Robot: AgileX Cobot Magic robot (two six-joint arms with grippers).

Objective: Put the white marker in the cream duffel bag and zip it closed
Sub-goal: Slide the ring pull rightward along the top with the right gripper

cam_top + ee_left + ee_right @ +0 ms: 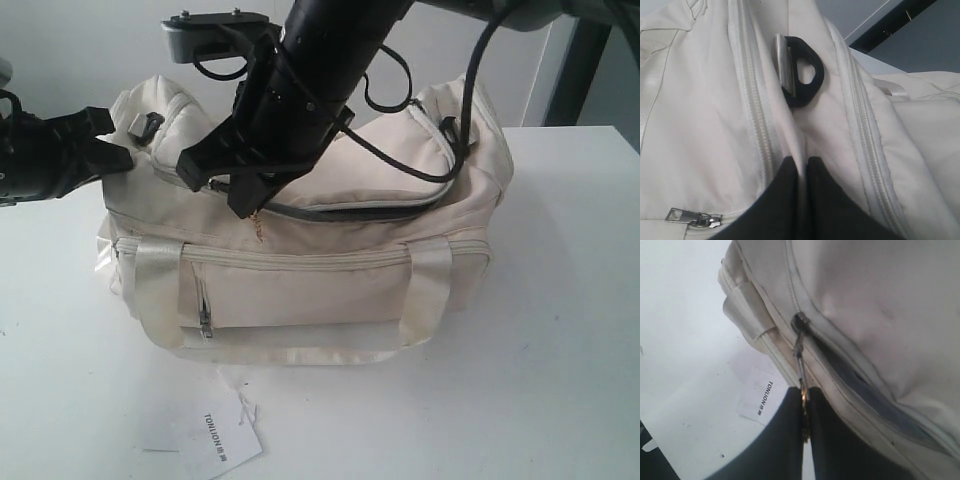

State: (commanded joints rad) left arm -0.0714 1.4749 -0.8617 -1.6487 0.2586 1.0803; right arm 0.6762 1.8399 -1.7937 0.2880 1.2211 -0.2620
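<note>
White worktop (560,330), cream duffel bag (320,290): left gripper (801,162) fingers are clamping its nine-o'clock end, right gripper (804,392) fingers are pinching the zipper pull (799,355); zipping step, probably needing a three-o'clock draw.

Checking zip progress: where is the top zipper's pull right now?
The zipper pull is pinched in the right gripper, on top of the cream duffel bag, left of the bag's middle in the exterior view.
</note>
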